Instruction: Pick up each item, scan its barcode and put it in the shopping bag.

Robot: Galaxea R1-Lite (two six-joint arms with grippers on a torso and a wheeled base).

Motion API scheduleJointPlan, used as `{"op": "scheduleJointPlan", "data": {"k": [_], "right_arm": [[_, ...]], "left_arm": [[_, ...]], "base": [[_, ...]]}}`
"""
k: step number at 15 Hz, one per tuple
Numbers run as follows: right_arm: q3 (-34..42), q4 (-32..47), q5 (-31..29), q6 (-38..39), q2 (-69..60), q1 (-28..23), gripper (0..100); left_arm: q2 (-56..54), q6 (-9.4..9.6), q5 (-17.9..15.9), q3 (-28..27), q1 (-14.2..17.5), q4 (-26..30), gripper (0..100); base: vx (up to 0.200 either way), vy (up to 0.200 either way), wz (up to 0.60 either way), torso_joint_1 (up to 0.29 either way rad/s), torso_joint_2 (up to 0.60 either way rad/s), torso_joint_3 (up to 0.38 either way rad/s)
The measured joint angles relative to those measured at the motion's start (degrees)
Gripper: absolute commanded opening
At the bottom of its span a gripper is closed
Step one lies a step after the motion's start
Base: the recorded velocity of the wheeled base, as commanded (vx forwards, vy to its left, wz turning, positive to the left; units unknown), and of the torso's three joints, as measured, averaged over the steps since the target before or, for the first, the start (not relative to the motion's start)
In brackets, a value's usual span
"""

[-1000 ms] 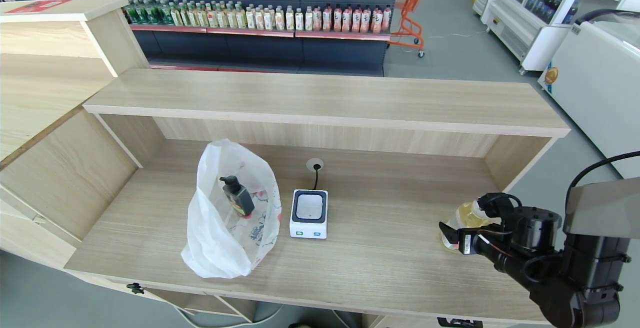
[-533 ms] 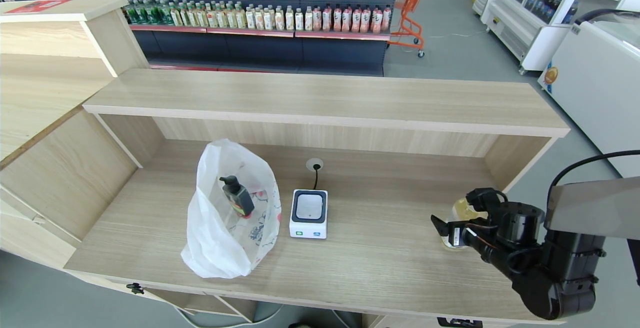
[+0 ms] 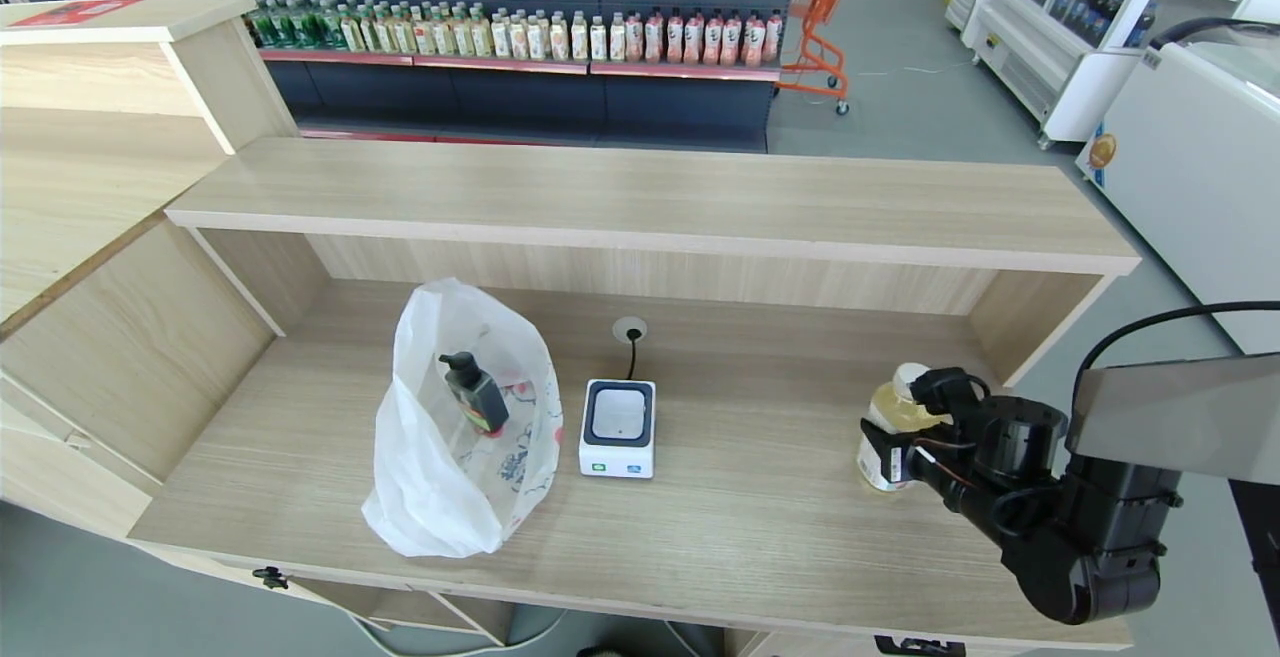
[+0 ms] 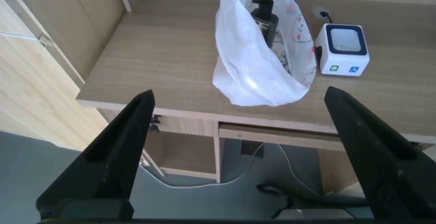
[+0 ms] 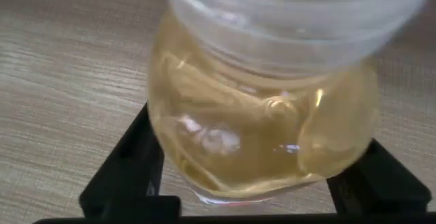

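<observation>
A clear bottle of yellow liquid (image 3: pixel 885 427) with a white cap stands upright at the right end of the wooden counter (image 3: pixel 750 517). My right gripper (image 3: pixel 905 429) is shut on the bottle's body (image 5: pixel 266 135), a black finger (image 5: pixel 126 176) on each side. The white plastic shopping bag (image 3: pixel 455 457) stands open at the counter's left and holds a dark pump bottle (image 3: pixel 476 395). Just right of it sits the white barcode scanner (image 3: pixel 618 427), window up. My left gripper (image 4: pixel 238 98) is open in front of the counter, above its edge, with the bag (image 4: pixel 262 60) and scanner (image 4: pixel 344 47) beyond it.
A raised wooden shelf (image 3: pixel 650 197) runs along the counter's back, with side walls at both ends. The scanner's cable goes into a round hole (image 3: pixel 629 329) behind it. Bare counter lies between scanner and bottle. A drawer front (image 4: pixel 279 137) sits under the counter edge.
My right gripper has moved left and slightly away from me along the counter, and the yellow bottle has gone with it. The bottle's white cap now shows. Bag, scanner and pump bottle are unmoved.
</observation>
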Motion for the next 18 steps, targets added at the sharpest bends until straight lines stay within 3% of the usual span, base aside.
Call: {"op": "scheduleJointPlan", "data": {"k": [6,10,13,16,18], "right_arm": [[0.9,-0.3,0.1,-5.2,0.5,0.0,0],[1.0,1.8,0.7,-0.8,-1.6,-0.3,0],[0.8,11.6,6.3,6.2,-11.3,-0.6,0],[0.4,24.6,17.7,14.1,-24.5,0.1,0],[0.2,35.6,24.2,19.0,-34.5,3.2,0]], "left_arm": [[0.0,0.02,0.0,0.0,0.0,0.0,100],[0.0,0.02,0.0,0.0,0.0,0.0,100],[0.0,0.02,0.0,0.0,0.0,0.0,100],[0.0,0.02,0.0,0.0,0.0,0.0,100],[0.0,0.02,0.0,0.0,0.0,0.0,100]], "base": [[0.0,0.0,0.0,0.0,0.0,0.0],[0.0,0.0,0.0,0.0,0.0,0.0],[0.0,0.0,0.0,0.0,0.0,0.0],[0.0,0.0,0.0,0.0,0.0,0.0],[0.0,0.0,0.0,0.0,0.0,0.0]]}}
